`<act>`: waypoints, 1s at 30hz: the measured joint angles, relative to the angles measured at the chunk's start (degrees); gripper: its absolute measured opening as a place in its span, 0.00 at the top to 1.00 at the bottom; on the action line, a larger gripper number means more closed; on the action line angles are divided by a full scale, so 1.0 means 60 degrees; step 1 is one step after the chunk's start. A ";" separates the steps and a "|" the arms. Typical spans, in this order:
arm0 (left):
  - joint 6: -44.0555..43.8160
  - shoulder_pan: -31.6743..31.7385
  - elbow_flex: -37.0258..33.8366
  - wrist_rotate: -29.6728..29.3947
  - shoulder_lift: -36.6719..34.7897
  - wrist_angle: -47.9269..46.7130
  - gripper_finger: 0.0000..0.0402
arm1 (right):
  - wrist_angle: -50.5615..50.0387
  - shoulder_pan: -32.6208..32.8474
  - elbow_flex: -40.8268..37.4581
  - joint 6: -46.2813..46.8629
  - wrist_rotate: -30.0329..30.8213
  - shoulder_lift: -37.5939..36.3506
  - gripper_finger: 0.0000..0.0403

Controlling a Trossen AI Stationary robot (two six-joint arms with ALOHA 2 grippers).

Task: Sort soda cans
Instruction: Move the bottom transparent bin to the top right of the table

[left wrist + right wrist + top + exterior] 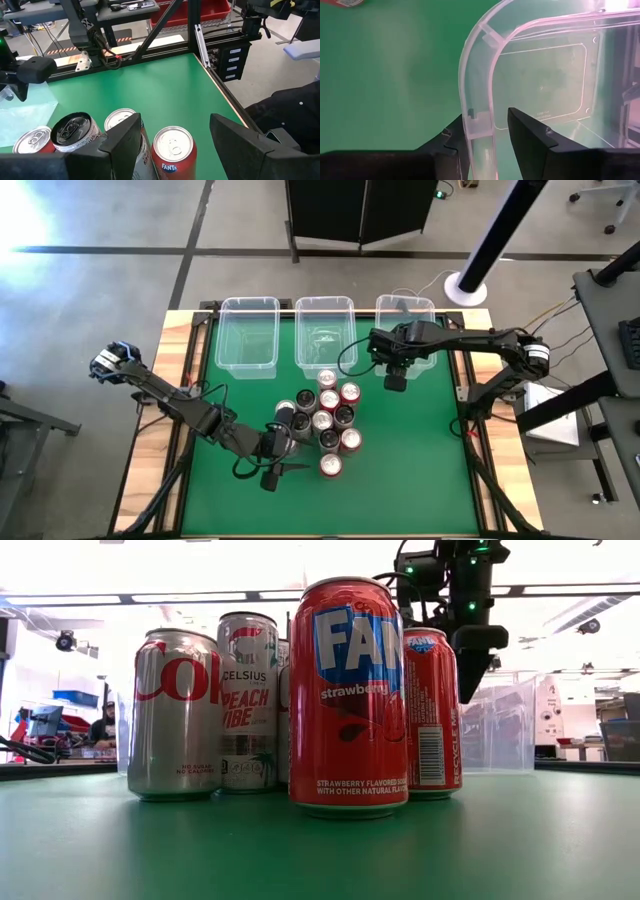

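Observation:
Several soda cans [325, 420], red, dark and silver, stand upright in a cluster mid-table. My left gripper [292, 463] is open at the cluster's near left side. A red Fanta can [172, 150] stands beyond its fingers, and I see no touch. Beside it are a silver can [120, 120] and a dark open can [72, 131]. My right gripper [487, 137] is open around the wall of the rightmost of three clear bins [405, 315]. The low view shows the Fanta can [350, 700] foremost and the right gripper [470, 670] behind the cans. My right gripper straddles the clear bin's wall [479, 131] at its near-left corner, one finger inside the bin and one outside. The fingers come from above, pointing down over the rim. The bin sits flat on the green table.
Two more clear bins [248, 330] [325, 330] stand side by side along the far edge, left of the one at my right gripper. Bare green mat [420, 460] lies to the right of and nearer than the cans. A wooden frame [160, 430] borders the mat.

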 joint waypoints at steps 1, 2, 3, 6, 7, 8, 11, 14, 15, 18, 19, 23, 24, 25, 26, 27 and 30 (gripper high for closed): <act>0.0000 0.0000 0.0000 0.0000 0.0000 0.0000 0.45 | 0.0000 0.0000 0.0000 0.0005 0.0000 0.0000 0.72; 0.0000 0.0000 0.0000 0.0001 0.0000 0.0000 0.45 | 0.0010 0.0000 0.0000 0.0140 -0.0019 0.0000 0.73; 0.0000 -0.0002 0.0000 0.0000 0.0000 -0.0002 0.45 | 0.0043 0.0001 0.0000 0.0510 -0.0091 0.0000 0.73; -0.0003 -0.0003 0.0000 0.0003 0.0000 -0.0017 0.45 | 0.0364 0.0040 -0.0004 0.2252 -0.0415 0.0000 0.74; -0.0015 -0.0004 -0.0001 0.0002 0.0000 -0.0027 0.45 | 0.0511 0.0040 -0.0004 0.2779 -0.0436 0.0000 0.74; -0.0047 -0.0004 -0.0003 0.0003 0.0000 -0.0048 0.45 | 0.0627 0.0044 -0.0004 0.3244 -0.0443 0.0000 0.75; -0.0081 -0.0004 -0.0015 0.0004 0.0000 -0.0095 0.45 | 0.0931 0.0044 -0.0004 0.4171 -0.0431 0.0000 0.76; -0.0087 -0.0010 -0.0018 0.0004 0.0000 -0.0095 0.45 | 0.1170 0.0040 -0.0007 0.4346 -0.0434 0.0000 0.77; -0.0090 -0.0011 -0.0018 0.0002 0.0000 -0.0095 0.45 | 0.1243 0.0040 -0.0007 0.4391 -0.0454 0.0000 0.78; -0.0102 -0.0011 -0.0018 0.0004 0.0000 -0.0094 0.45 | 0.1366 0.0042 -0.0018 0.4629 -0.0414 0.0000 0.79; -0.0106 -0.0011 -0.0018 0.0004 0.0000 -0.0091 0.45 | 0.1451 0.0040 -0.0018 0.4712 -0.0393 0.0000 0.79; -0.0107 -0.0009 -0.0018 0.0004 0.0000 -0.0087 0.45 | 0.1411 0.0036 0.0003 0.4061 -0.0902 0.0000 0.81; -0.0095 -0.0011 -0.0018 0.0004 0.0000 -0.0085 0.45 | 0.1438 0.0036 0.0030 0.3885 -0.0987 0.0001 0.81; -0.0073 -0.0007 -0.0018 0.0004 0.0000 -0.0084 0.45 | 0.1452 0.0040 0.0072 0.3761 -0.1026 0.0001 0.81; -0.0069 -0.0007 -0.0018 0.0004 0.0000 -0.0083 0.45 | 0.1478 0.0043 0.0103 0.3691 -0.1024 0.0004 0.82; -0.0069 -0.0007 -0.0018 0.0004 0.0000 -0.0080 0.45 | 0.1484 0.0044 0.0131 0.3717 -0.1038 0.0004 0.82; -0.0063 0.0000 -0.0018 0.0004 0.0000 -0.0076 0.45 | 0.1545 0.0042 0.0189 0.3805 -0.1035 0.0007 0.83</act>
